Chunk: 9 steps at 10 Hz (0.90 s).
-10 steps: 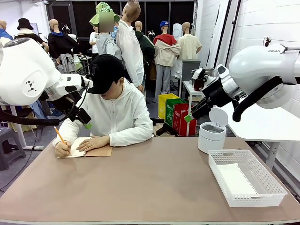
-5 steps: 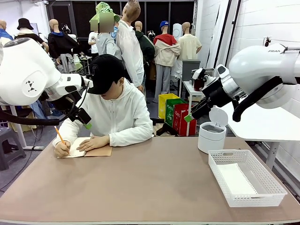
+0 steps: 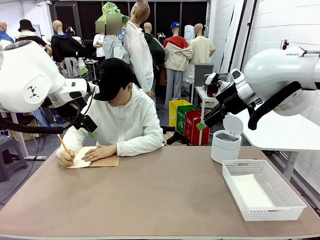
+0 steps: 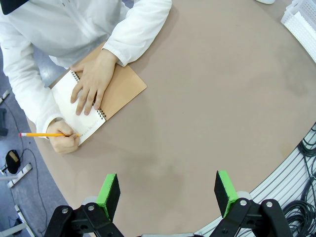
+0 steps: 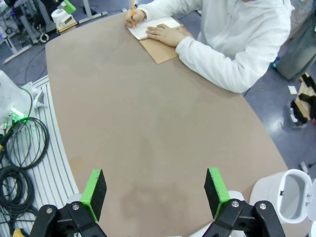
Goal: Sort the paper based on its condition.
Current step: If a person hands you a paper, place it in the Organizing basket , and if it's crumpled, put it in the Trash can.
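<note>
Both the left gripper [image 4: 167, 190] and right gripper [image 5: 155, 191] hover, jaws apart, over the table [image 3: 150, 200], paper [image 3: 250, 192] in the basket [image 3: 272, 212].

A brown table [image 3: 165, 195] stands on grey floor [image 3: 12, 192] beside a white block wall [image 3: 280, 25], dark windows [image 3: 87, 15] behind.

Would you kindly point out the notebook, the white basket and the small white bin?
notebook [image 4: 123, 88], left wrist view, on its brown cover.
white basket [image 3: 272, 213], front view, on its near wall.
small white bin [image 3: 225, 148], front view, on its body.
</note>
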{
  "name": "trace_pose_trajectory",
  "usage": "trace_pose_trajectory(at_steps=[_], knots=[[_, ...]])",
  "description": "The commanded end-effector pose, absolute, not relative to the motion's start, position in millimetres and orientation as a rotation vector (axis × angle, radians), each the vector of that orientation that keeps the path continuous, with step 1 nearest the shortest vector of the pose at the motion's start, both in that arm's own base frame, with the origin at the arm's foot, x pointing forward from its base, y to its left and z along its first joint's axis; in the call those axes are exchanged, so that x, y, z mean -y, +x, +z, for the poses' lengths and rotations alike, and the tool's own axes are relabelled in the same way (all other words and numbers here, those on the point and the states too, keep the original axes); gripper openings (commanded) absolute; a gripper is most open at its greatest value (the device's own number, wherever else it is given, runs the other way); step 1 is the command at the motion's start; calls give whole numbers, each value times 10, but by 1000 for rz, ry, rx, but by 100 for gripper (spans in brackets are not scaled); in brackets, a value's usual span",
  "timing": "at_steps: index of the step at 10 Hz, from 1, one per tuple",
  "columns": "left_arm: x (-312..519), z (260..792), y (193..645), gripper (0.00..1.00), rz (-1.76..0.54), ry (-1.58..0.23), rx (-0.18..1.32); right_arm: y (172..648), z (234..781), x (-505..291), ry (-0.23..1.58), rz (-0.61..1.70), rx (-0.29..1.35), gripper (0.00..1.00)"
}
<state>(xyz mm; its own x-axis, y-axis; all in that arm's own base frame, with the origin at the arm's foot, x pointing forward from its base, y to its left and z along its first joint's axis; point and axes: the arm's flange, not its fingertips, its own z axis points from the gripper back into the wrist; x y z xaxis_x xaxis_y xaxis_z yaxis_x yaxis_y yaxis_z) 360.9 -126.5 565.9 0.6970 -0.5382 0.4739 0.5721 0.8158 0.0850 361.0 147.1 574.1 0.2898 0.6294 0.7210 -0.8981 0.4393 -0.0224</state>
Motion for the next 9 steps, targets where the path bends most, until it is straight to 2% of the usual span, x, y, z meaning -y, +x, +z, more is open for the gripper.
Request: trace_pose_trajectory(at_steps=[1,9], knots=[[1257,5669,3607,100,-620,-77,508,3610,5745,-1480,431,1063,726,100],[1257,5669,3607,100,-620,-77,508,3610,5745,-1480,431,1063,726,100]])
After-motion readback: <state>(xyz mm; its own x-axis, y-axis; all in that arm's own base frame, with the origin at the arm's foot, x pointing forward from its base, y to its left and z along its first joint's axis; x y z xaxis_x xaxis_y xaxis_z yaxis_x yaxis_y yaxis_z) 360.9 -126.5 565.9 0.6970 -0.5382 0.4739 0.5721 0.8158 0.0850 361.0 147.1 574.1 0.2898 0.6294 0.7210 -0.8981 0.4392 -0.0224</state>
